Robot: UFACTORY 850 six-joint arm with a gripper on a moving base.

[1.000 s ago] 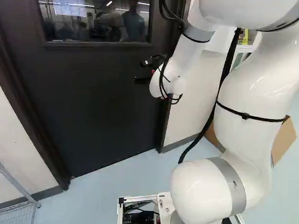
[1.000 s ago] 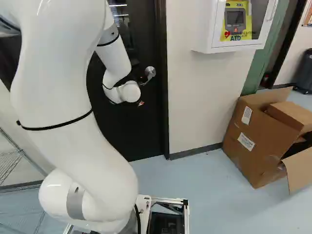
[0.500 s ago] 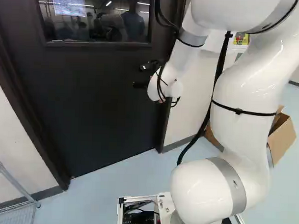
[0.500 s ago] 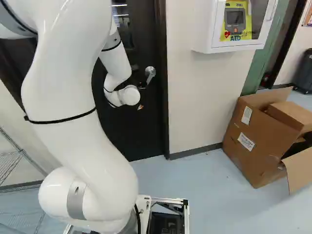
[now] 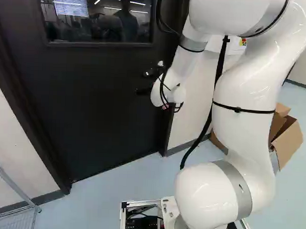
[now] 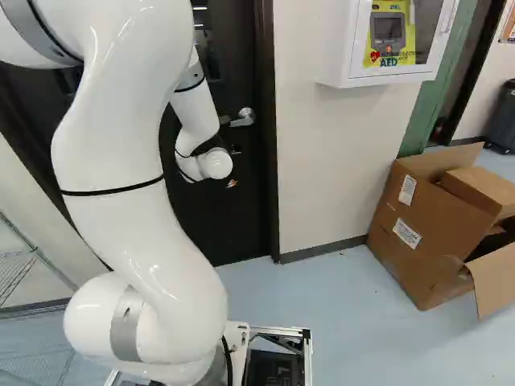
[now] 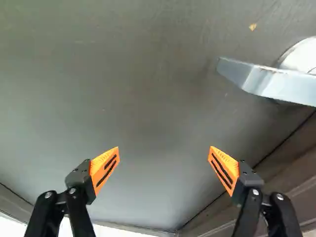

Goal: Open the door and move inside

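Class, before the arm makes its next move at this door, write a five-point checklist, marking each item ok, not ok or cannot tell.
1. Pincer open for a grasp: ok, it stands wide.
2. Lever handle lined up within the pincer: not ok, it lies ahead and off to one side.
3. Latch released: cannot tell, it is hidden.
4. Door open for the base: not ok, it looks closed.
5. Cardboard box clear of the doorway: ok, it stands beyond the wall section beside it.

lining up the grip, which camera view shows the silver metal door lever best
The wrist view: the silver metal door lever appears large and uncovered. The right base view shows it small beside the white arm; the left base view leaves it unclear.
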